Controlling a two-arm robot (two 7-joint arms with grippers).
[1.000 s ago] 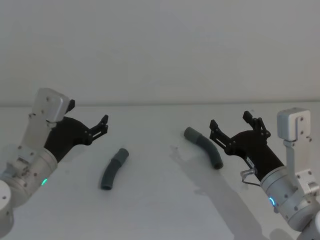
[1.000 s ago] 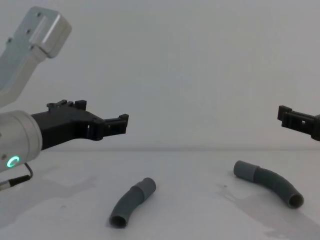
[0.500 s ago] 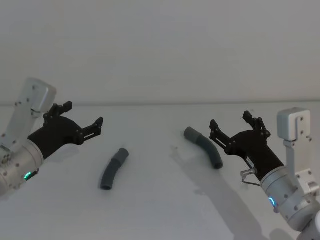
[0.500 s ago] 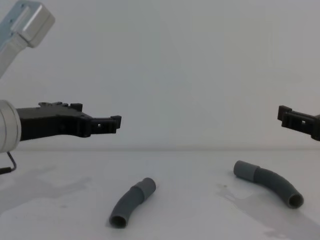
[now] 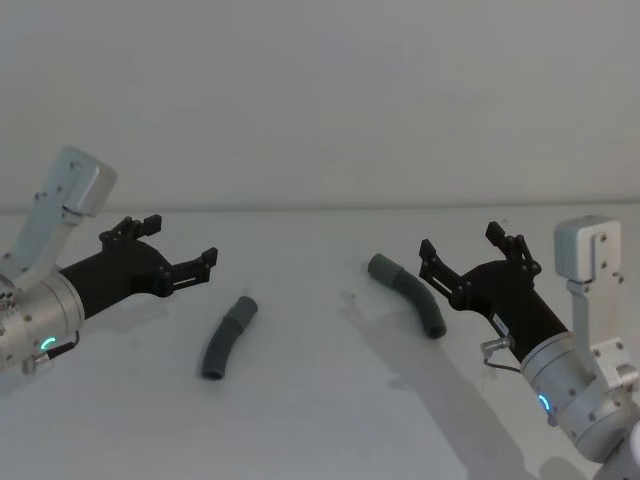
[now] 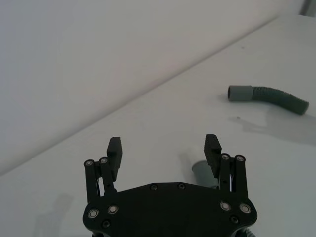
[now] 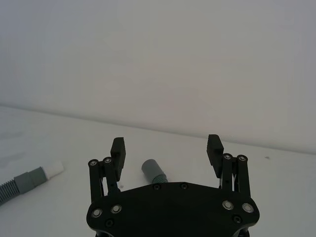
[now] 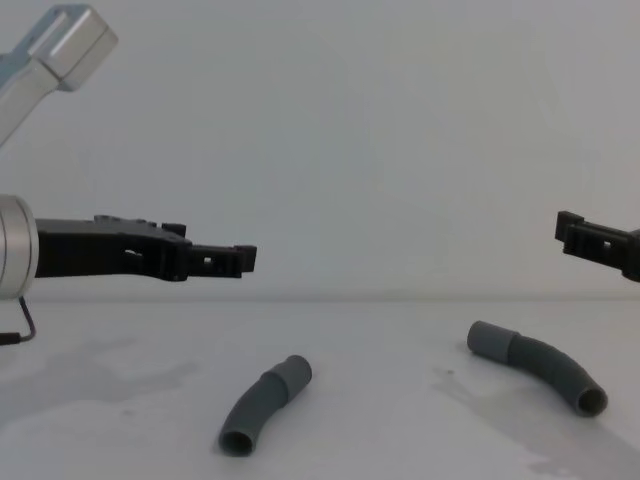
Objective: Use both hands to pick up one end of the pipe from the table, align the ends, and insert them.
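Here, the left pincer (image 5: 180, 240) hangs above the surface (image 5: 320, 425) on the robot's left. It is held roughly level and points toward the middle. Its two toothed fingers (image 6: 114, 148) are spread wide apart and hold nothing. Past the fingers, lower and a little toward the middle, the left pipe piece (image 5: 228, 336) lies flat on the surface. It is curved, with one open end toward the robot and a smooth cuff (image 8: 293, 373) at its far end. In the right wrist view that cuff ends in a narrower white tip (image 7: 53, 168).

On the robot's right, the right pincer (image 5: 462, 240) also hangs clear of the surface. It points forward and inward, its fingers equally wide apart and empty. The right pipe piece (image 5: 408, 293) lies on the surface below and just inward of that pincer. Its grey cuff (image 8: 490, 341) is toward the middle and its open end (image 8: 592, 402) is nearer the robot. The two pieces lie well apart, and no pincer touches either.
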